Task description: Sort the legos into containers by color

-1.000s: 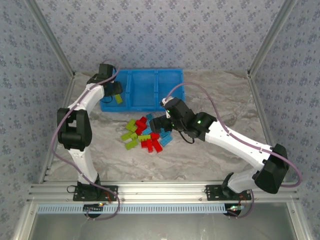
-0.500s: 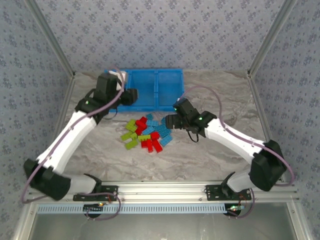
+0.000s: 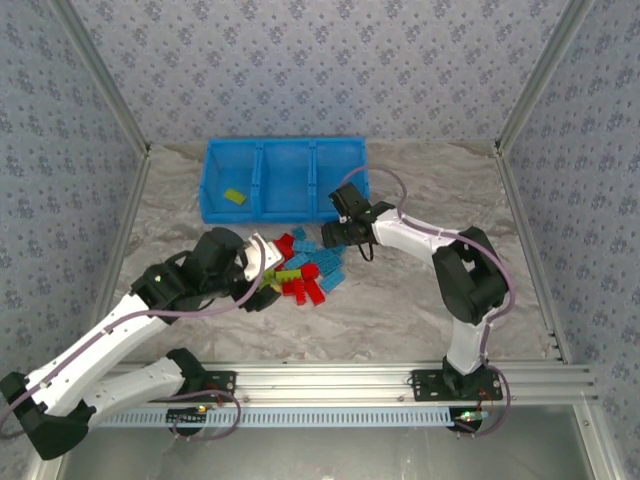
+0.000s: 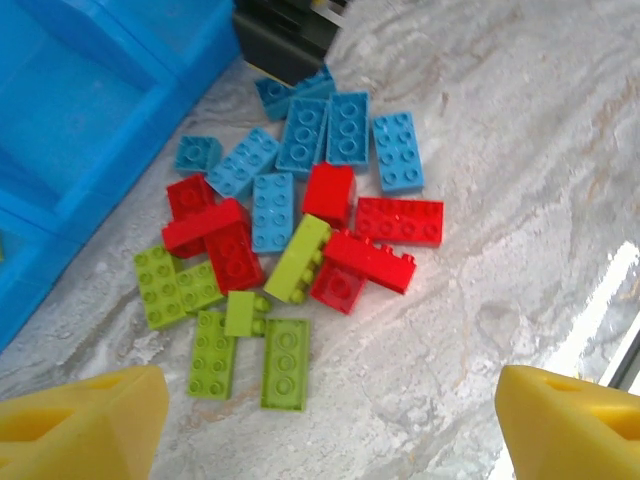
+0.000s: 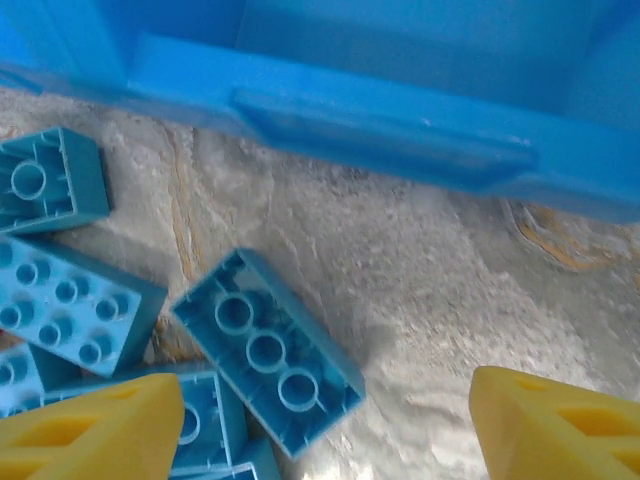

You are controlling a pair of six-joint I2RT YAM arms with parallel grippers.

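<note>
Left arm: pulled back from the bin [image 3: 285, 213]. It now reaches in from the near-left.
Left pincer [image 3: 262, 262]: moved from over the left compartment [image 3: 215, 175] to the left edge of the lego pile [image 3: 305, 272]. Its fingers are spread and carry nothing.
Lime green brick [image 3: 234, 196]: was carried by the left pincer, now lies loose in the left compartment.
Right arm: elbow folded in, nearer its base.
Right pincer [image 3: 342, 232]: shifted from the pile's right side toward the bin's front wall. It now hangs over an upturned light blue brick [image 5: 268, 350].
</note>
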